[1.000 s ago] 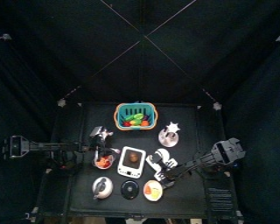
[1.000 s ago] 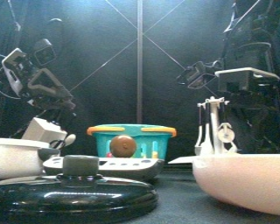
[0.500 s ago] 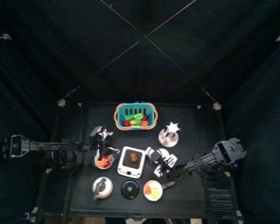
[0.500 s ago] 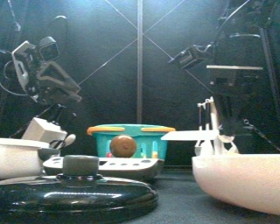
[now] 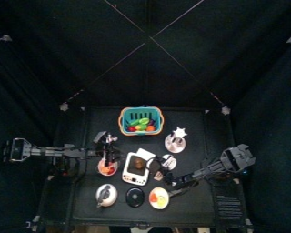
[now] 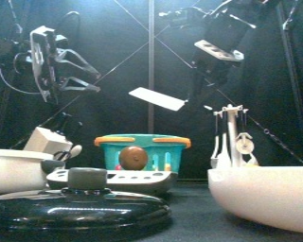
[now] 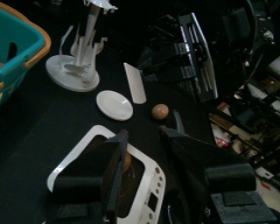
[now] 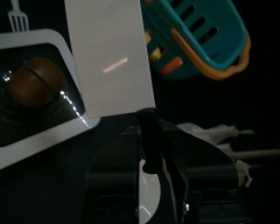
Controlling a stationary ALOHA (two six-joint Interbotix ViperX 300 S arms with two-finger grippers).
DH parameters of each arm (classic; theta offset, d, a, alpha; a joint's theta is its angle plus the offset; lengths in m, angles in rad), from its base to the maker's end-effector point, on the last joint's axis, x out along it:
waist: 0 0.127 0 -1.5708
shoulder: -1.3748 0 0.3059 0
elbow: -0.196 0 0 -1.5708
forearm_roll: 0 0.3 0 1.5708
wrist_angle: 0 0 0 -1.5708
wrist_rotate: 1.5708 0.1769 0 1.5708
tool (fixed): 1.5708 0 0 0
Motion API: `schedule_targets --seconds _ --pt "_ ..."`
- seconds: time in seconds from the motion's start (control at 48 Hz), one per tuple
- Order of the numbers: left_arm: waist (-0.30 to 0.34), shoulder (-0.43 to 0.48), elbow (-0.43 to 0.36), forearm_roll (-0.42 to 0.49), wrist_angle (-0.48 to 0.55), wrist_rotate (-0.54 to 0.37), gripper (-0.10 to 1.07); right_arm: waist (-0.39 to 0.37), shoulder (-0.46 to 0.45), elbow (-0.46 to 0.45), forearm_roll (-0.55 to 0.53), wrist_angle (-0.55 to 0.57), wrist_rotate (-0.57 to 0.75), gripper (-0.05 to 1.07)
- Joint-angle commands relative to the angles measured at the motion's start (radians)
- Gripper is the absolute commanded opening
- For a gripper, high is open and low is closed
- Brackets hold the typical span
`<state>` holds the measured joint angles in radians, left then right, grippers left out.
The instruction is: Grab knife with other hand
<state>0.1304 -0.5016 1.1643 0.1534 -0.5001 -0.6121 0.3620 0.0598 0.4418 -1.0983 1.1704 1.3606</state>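
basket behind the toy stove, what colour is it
Teal, with an orange rim on the basket; the front view shows it best.

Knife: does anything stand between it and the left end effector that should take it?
Nothing visible. The right end effector holds the knife aloft, and the open left end effector is also raised, with only air between them. The basket and rack sit lower.
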Motion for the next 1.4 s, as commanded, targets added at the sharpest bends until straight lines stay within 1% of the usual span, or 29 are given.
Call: schedule_targets --seconds 0.0,0.146,0.312,0.5,0.604,0.792,0.917,1.104,1.167,1.229,1.375 --pt "-0.005 0.005 -0.031 -0.005 -0.003 0.000 0.77 -0.006 -0.002 -0.031 -0.044 -0.043 -0.002 0.48" --pt "-0.006 0.015 -0.043 -0.005 -0.005 -0.002 0.78 -0.017 0.023 -0.040 -0.066 -0.086 -0.003 0.48" --pt "-0.015 0.058 -0.066 -0.003 -0.003 -0.011 0.79 -0.029 0.037 -0.051 -0.078 -0.101 -0.003 0.48" --pt "-0.017 0.094 -0.083 -0.003 -0.003 -0.026 0.87 -0.035 0.046 -0.058 -0.080 -0.132 -0.003 0.48" --pt "-0.017 0.107 -0.092 -0.006 -0.012 -0.034 0.88 -0.035 0.049 -0.061 -0.081 -0.138 -0.003 0.48" --pt "-0.017 0.140 -0.117 -0.021 -0.018 -0.055 0.87 -0.038 0.055 -0.067 -0.086 -0.143 -0.003 0.48" --pt "-0.017 0.181 -0.137 -0.023 -0.026 -0.063 0.87 -0.038 0.060 -0.074 -0.097 -0.144 -0.003 0.48" --pt "-0.017 0.230 -0.152 -0.021 -0.028 -0.104 0.86 -0.040 0.064 -0.077 -0.097 -0.144 -0.003 0.48" --pt "-0.015 0.233 -0.152 -0.020 -0.028 -0.115 0.84 -0.040 0.064 -0.077 -0.097 -0.144 -0.003 0.48" --pt "-0.017 0.235 -0.150 -0.020 -0.028 -0.120 0.79 -0.038 0.064 -0.077 -0.097 -0.144 -0.003 0.48" --pt "-0.017 0.225 -0.143 -0.020 -0.028 -0.121 0.59 -0.040 0.064 -0.075 -0.097 -0.144 -0.003 0.49"
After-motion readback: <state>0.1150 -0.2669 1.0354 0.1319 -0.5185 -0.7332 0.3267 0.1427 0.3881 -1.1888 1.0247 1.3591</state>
